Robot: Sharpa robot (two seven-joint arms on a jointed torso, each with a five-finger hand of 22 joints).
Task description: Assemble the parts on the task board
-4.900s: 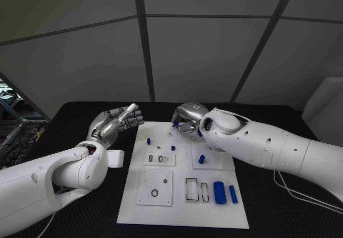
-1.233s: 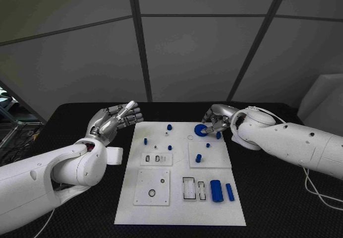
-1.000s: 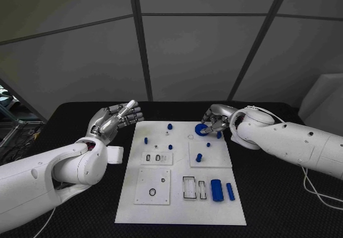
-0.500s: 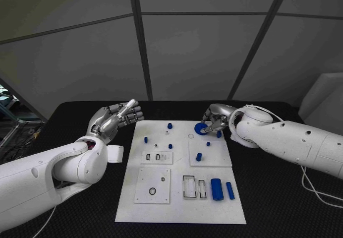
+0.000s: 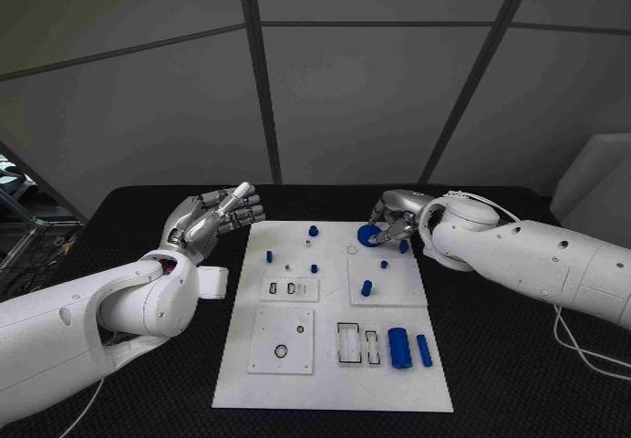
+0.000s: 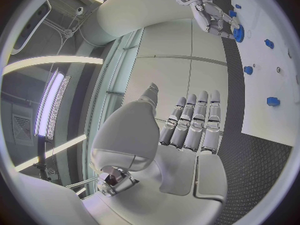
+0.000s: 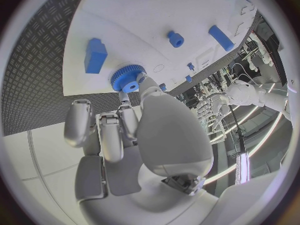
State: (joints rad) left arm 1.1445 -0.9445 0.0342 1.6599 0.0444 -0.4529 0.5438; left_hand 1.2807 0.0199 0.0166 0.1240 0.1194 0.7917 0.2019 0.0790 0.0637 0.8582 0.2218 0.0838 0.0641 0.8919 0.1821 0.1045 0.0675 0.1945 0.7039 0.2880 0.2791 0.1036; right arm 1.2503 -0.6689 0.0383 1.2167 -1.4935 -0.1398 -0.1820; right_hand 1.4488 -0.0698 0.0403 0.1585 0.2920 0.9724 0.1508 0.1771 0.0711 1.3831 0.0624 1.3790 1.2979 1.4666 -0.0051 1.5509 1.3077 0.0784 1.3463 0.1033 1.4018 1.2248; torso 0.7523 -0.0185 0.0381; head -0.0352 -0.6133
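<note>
left hand [image 5: 211, 222] raised, fingers straight and apart; right hand [image 5: 392, 219] pinching, fingers curled.

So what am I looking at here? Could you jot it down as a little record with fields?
Surface: black table
Task board: white plate mid-table
Right hand: closing on a blue toothed wheel at the board's far end
Left hand: raised beside the board, fingers straight, holding nothing
Loose parts: two blue cylinders lying at the board's near right

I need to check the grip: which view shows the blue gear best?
The right wrist view: the blue gear sits large at the right hand fingertips. The head view shows it small; the left wrist view, tiny.
</note>
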